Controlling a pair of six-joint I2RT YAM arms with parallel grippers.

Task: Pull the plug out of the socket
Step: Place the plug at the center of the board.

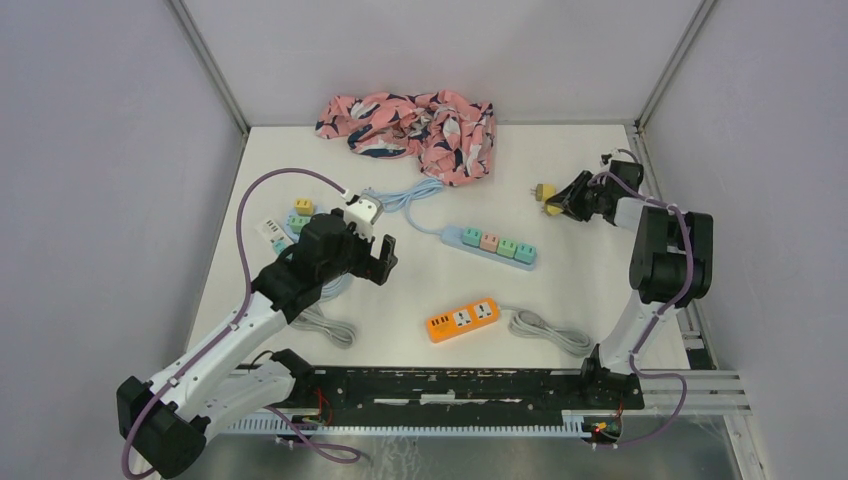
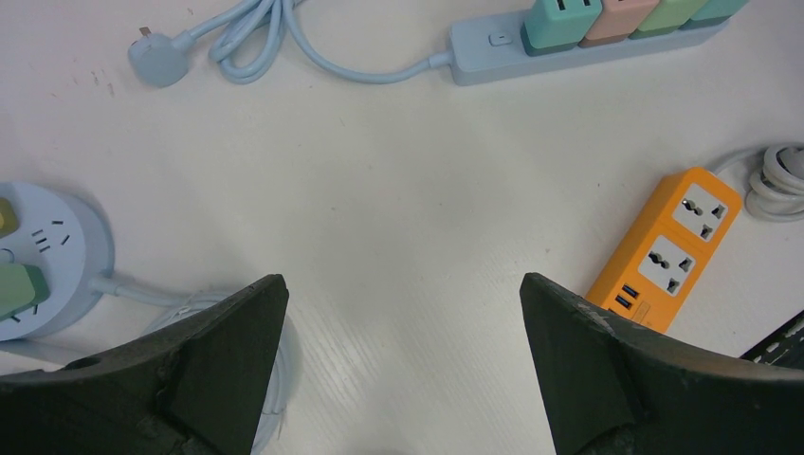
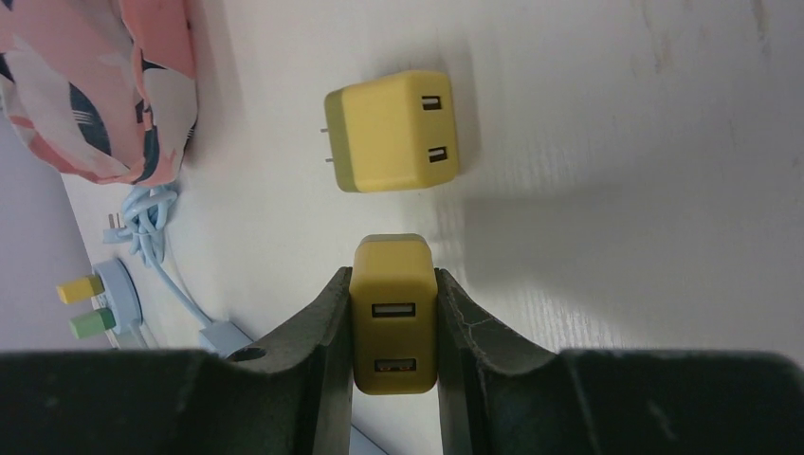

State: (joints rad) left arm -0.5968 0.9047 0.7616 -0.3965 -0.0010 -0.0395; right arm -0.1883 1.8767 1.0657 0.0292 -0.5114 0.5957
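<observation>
Partly done. Left: round socket (image 2: 57, 251) has at least two plugs (image 2: 19, 289) in, yellow and green. Left pincer (image 2: 403, 284) is spread wide and empty over the bare worktop (image 1: 580, 280). Middle: blue strip (image 2: 479, 43) carries four adapters (image 2: 564, 21); orange strip (image 1: 462, 320) has none. Right: one loose yellow plug (image 3: 393, 130) lies flat. A second yellow plug (image 3: 393, 322) sits just beside it, clamped in the right pincer (image 3: 393, 280). Four socket units, two plugs out, six or more to go.

The top camera is looking down over the whole table (image 1: 580, 280). Wrist cameras are peering close, seemingly sharing the blue strip (image 2: 484, 43).
</observation>
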